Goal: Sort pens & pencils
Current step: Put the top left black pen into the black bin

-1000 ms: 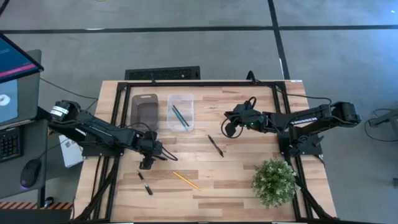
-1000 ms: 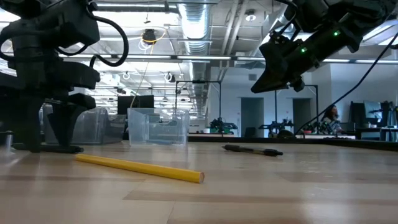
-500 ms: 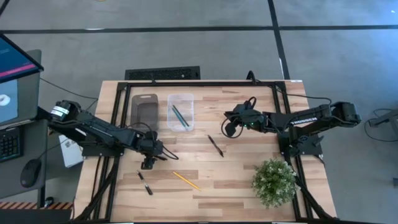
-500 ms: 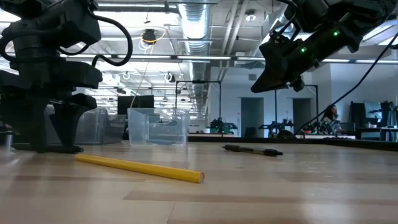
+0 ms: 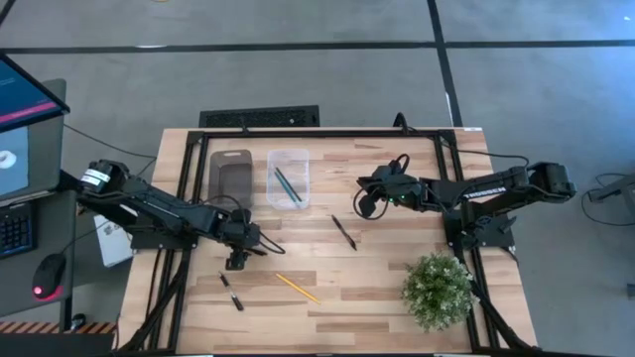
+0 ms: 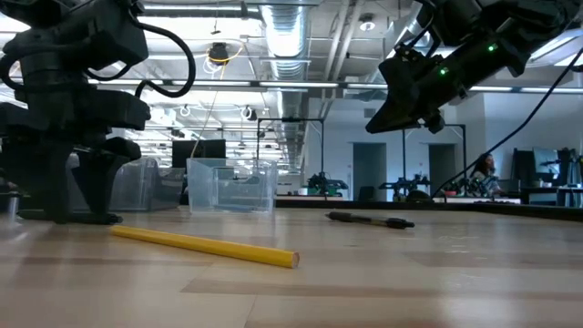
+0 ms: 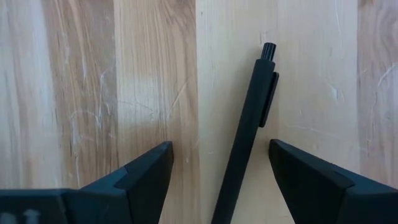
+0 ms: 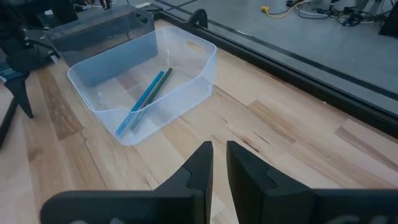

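Note:
A black pen [image 7: 252, 106] lies flat on the wood between the open fingers of my left gripper [image 5: 235, 262], which points down at it. The fingers stand on either side of the pen, apart from it. A second black pen [image 5: 343, 232] lies mid-table and a yellow pencil lies near the front edge. A blue pencil [image 8: 140, 106] and a dark one [image 8: 155, 87] lie in the clear bin [image 5: 289, 178]. My right gripper [image 5: 365, 206] hangs slightly open and empty above the table, right of the clear bin.
A dark grey bin [image 5: 230, 177] stands left of the clear bin at the far side. A potted plant [image 5: 437, 290] sits at the near right corner. A black frame [image 5: 327, 131] runs round the table's edges. Bare wood lies between the two arms.

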Robot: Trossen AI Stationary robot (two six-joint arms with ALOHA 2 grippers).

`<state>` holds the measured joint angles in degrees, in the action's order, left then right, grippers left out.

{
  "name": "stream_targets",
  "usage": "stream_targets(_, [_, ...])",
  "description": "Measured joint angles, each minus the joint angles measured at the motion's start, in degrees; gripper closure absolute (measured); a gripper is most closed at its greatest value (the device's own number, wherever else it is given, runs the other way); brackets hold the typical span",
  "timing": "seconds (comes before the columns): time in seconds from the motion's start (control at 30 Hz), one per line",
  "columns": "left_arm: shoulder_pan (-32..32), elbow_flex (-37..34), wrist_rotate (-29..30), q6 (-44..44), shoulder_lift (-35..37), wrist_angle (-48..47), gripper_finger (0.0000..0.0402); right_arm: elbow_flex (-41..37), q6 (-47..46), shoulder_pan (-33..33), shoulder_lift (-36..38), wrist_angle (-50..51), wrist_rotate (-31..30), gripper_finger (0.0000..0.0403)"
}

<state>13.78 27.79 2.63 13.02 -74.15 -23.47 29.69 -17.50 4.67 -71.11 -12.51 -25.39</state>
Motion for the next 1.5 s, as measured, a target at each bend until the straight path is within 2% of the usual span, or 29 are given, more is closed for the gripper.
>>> stream_targets(0.37, [-0.02,0.00,-0.63,-0.07,0.02,-0.15,0.0146,0.00,0.00,0.00,0.00,0.00,0.00,0.0336])
stream_targets(0.67, [-0.02,0.00,-0.17,-0.72,0.00,-0.17,0.0214,0.00,0.02,0.00,0.00,0.00,0.00,0.0336])
stream_targets(0.8, [0.14,-0.41,0.19,-0.48,0.04,0.45,0.0232,0.00,0.02,0.00,0.00,0.00,0.00,0.0336])
stream_targets(1.07, [1.97,-2.40,1.82,0.91,0.20,1.99,0.0237,0.00,0.02,0.00,0.00,0.00,0.00,0.0336])
stream_targets(1.5, [2.34,-2.47,1.14,1.73,0.11,2.14,0.0239,0.00,0.04,0.00,0.00,0.01,0.00,0.0336])
